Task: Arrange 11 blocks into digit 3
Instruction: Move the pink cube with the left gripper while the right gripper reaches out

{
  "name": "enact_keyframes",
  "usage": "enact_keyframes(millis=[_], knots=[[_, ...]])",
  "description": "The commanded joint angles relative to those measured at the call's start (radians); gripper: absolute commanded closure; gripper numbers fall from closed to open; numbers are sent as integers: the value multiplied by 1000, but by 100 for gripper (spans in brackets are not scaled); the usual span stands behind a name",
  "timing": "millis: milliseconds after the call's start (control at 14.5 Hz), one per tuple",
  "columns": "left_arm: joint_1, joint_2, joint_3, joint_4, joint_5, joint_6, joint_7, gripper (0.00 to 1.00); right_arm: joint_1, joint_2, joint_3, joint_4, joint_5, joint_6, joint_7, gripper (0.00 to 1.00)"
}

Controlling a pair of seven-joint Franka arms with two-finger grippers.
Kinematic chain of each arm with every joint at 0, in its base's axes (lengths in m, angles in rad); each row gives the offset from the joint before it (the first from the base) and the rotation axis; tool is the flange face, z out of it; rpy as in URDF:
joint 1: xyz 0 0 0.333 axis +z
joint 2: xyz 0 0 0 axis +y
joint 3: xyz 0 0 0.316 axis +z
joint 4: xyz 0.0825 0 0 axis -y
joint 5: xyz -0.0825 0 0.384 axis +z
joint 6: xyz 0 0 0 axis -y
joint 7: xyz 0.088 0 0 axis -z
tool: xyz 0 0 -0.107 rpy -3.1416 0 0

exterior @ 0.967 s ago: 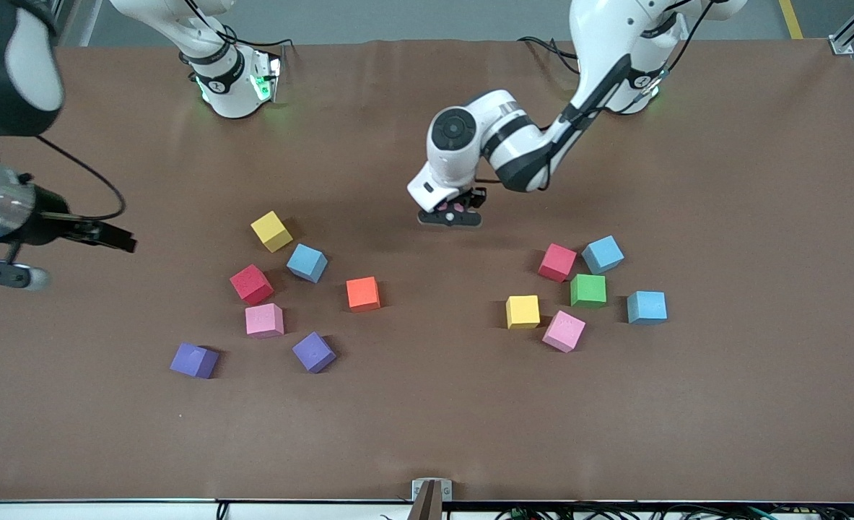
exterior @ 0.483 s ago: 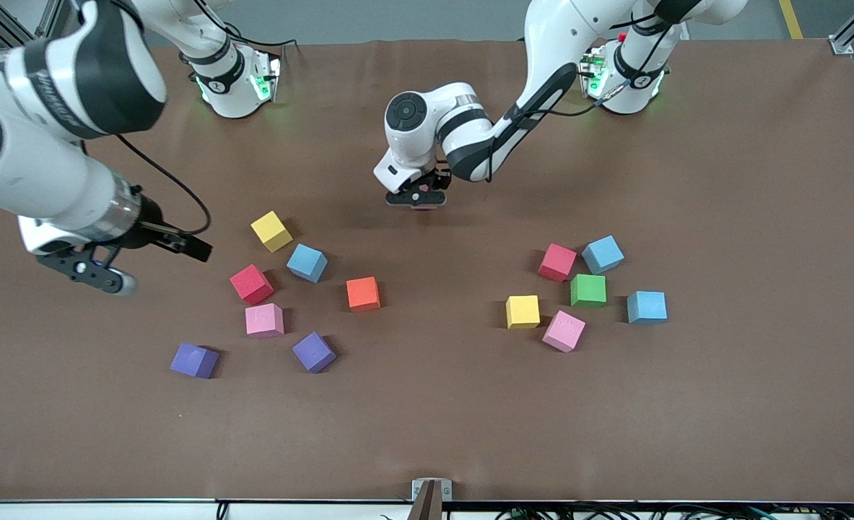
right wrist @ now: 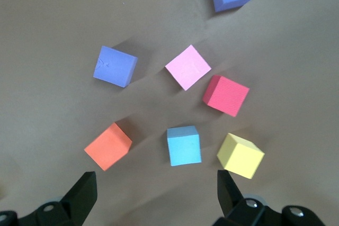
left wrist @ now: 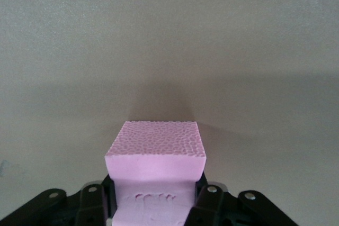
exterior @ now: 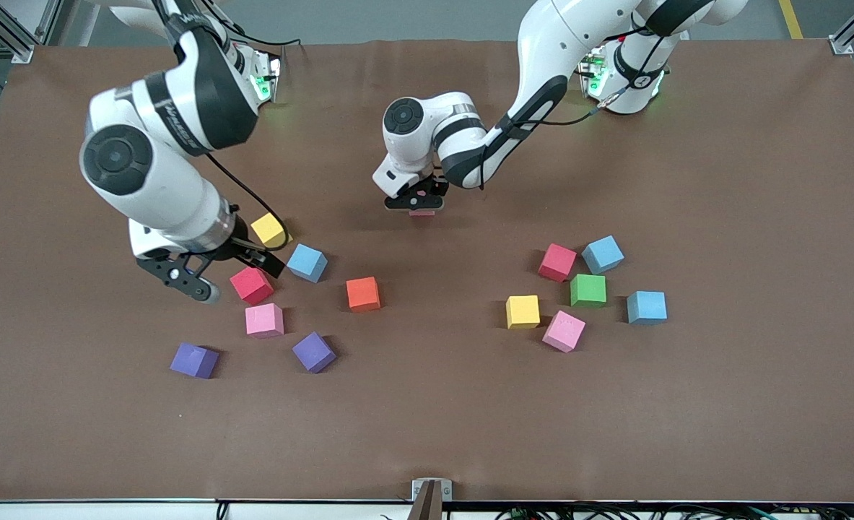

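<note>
Clamping a pink matte foam cube [left wrist: 155,154] between its fingers, the left gripper [exterior: 414,204] hangs low over bare brown table [exterior: 427,426] in the upper middle of the front frame; whether the cube touches the surface cannot be told. The right gripper [exterior: 214,278], jaws spread wide and holding nothing, hovers over a scattered cluster in the middle left of the frame: a yellow foam cube [exterior: 268,229], a light blue foam cube [exterior: 306,262], a red foam cube [exterior: 251,284], an orange foam cube [exterior: 363,294], a second pink cube [exterior: 264,320] and two purple foam cubes [exterior: 314,352]. In the middle right lies another loose group: red [exterior: 557,261], light blue [exterior: 603,254], green [exterior: 587,290], yellow [exterior: 523,311], pink [exterior: 564,331] and light blue [exterior: 647,307] cubes, some touching. No digit is formed.
</note>
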Motion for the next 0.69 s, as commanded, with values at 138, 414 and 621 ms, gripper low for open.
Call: enact_keyframes(millis=[138, 414, 621], knots=[[-11, 28, 6, 12, 62, 12, 7, 59, 8, 41, -7, -2, 15, 32, 34, 0], [4, 12, 4, 11, 62, -2, 8, 0, 23, 48, -7, -57, 1, 117, 24, 0], [9, -50, 0, 15, 55, -69, 5, 0, -3, 58, -9, -60, -23, 125, -36, 0]])
